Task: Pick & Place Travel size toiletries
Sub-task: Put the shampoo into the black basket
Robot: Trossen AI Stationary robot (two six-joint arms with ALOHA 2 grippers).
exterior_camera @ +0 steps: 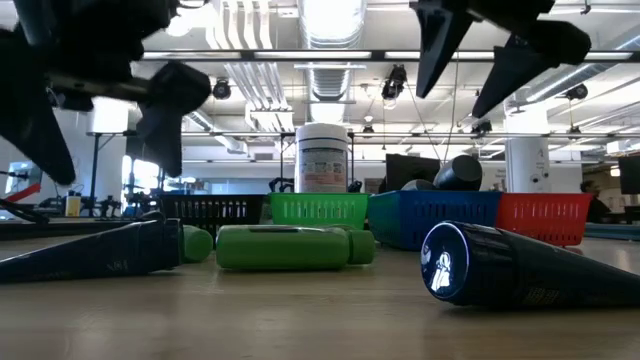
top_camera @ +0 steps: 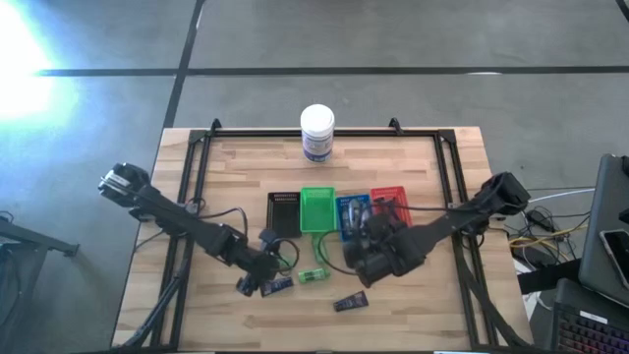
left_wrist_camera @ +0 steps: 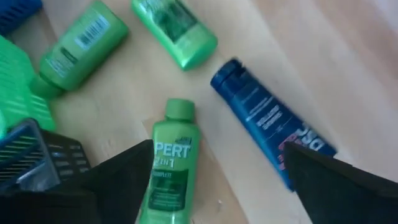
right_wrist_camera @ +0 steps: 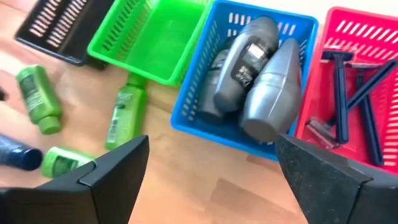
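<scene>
Arms both reach inward over the wooden table from its two side edges, as we see in the high view. We find the left gripper low at about 7 o'clock from table centre, elbow bent, wrist pointing toward the near edge. Its fingers stand apart and grip nothing; between them in the left wrist view lies a green bottle, with a navy tube just beside it and two more green bottles farther out.

We place the right gripper at about 5 o'clock from centre, forearm running diagonally from the right edge, hanging over the near side of the blue tray. Its fingers are spread wide and empty.

Four trays sit in a row at centre: black tray, green tray, blue tray, red tray. Grey bottles lie in the blue tray; dark razors lie in the red one. The green tray looks bare inside.

Another navy tube lies alone at 6 o'clock near the front edge. A white jar stands upright at 12 o'clock.
</scene>
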